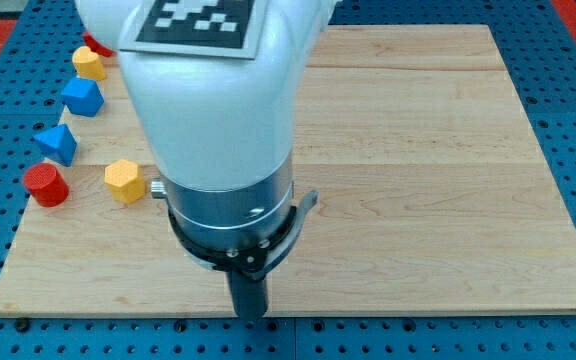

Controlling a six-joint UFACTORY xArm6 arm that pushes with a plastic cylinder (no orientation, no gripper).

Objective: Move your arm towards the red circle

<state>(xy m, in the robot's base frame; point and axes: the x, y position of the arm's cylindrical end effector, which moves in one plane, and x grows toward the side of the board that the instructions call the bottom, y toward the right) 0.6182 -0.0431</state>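
The red circle block (45, 185) stands near the left edge of the wooden board (418, 150). My tip (251, 314) is at the end of the dark rod, near the board's bottom edge, well to the right of and below the red circle. A yellow hexagon block (124, 180) lies between the red circle and my arm's body. The large white arm body (213, 100) hides the board's middle left.
A blue triangle block (58, 142), a blue block (83, 96) and a yellow block (89, 62) run up the left edge. Another red block (96, 45) peeks out at the top left, partly hidden by the arm.
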